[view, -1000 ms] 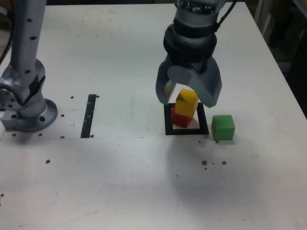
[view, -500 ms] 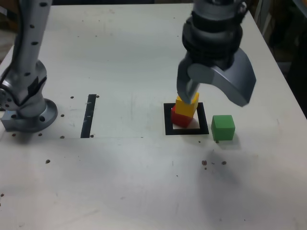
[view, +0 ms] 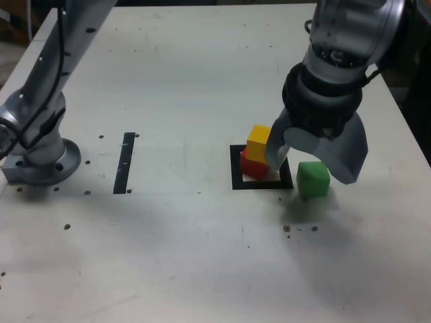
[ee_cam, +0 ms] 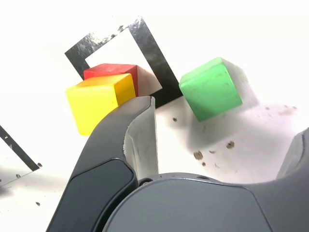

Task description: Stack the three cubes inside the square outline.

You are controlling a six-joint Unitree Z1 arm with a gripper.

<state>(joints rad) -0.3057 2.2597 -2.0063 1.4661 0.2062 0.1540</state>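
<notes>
In the exterior view a yellow cube (view: 259,142) sits a little askew on a red cube (view: 251,167) inside the square outline (view: 261,182). The green cube (view: 313,179) rests on the table just to the exterior view's right of the outline. My gripper (view: 311,160) hangs open just above the green cube, holding nothing, with one finger (view: 276,151) close beside the stack. The wrist view shows the yellow cube (ee_cam: 99,99) on the red cube (ee_cam: 113,71), the outline (ee_cam: 154,53) and the green cube (ee_cam: 211,88) ahead of the open gripper (ee_cam: 217,140).
A narrow black strip (view: 124,162) lies on the white table at the exterior view's left, near the arm's base (view: 37,151). Small dark specks (view: 300,229) dot the table in front of the green cube. The table's edge runs along the exterior view's right.
The gripper has left the yellow cube on the red one, stayed open, and moved to the exterior view's right and down over the green cube.
</notes>
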